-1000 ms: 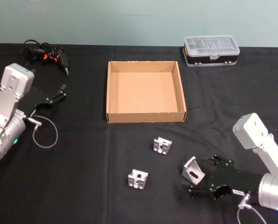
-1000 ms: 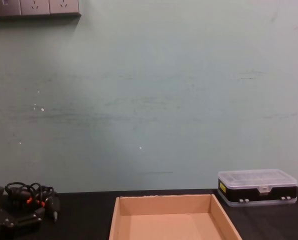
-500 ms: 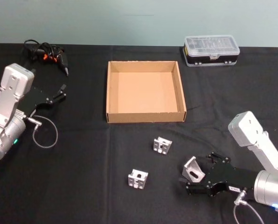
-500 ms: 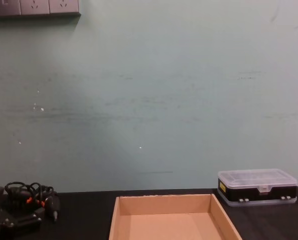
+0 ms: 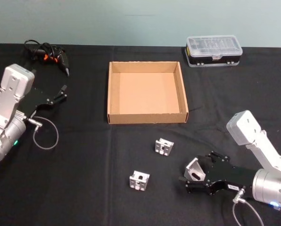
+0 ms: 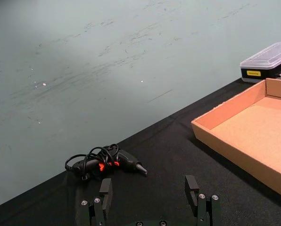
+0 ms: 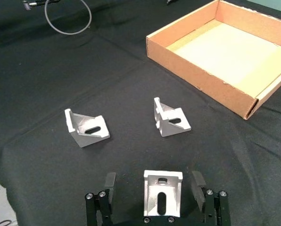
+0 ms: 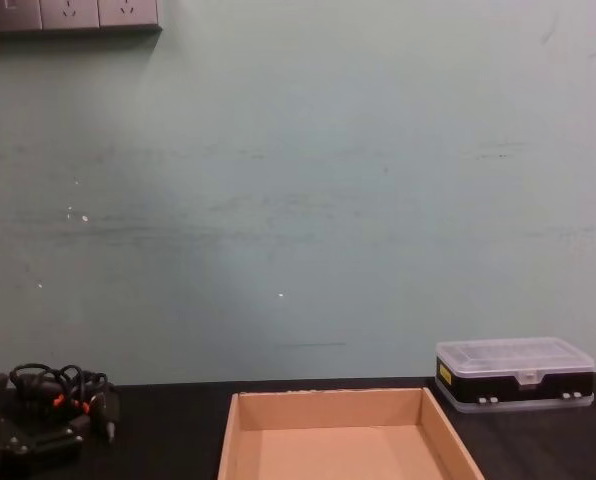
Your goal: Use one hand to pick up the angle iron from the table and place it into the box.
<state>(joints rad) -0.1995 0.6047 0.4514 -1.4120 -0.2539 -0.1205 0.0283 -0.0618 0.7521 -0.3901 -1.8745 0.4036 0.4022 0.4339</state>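
Right gripper [image 7: 153, 182], fingers parted, straddles the angle iron [image 7: 162, 200], its slot lengthwise between them. Another bracket [image 7: 171, 120] sits toward the box [image 7: 202, 84]. The left gripper [image 6: 149, 188] idles, fingers parted.

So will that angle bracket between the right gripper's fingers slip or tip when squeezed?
The angle bracket looks like rigid metal, so it probably won't flex. Its smooth faces might slip in the open right gripper. Resting on a flat leg, it likely won't roll.
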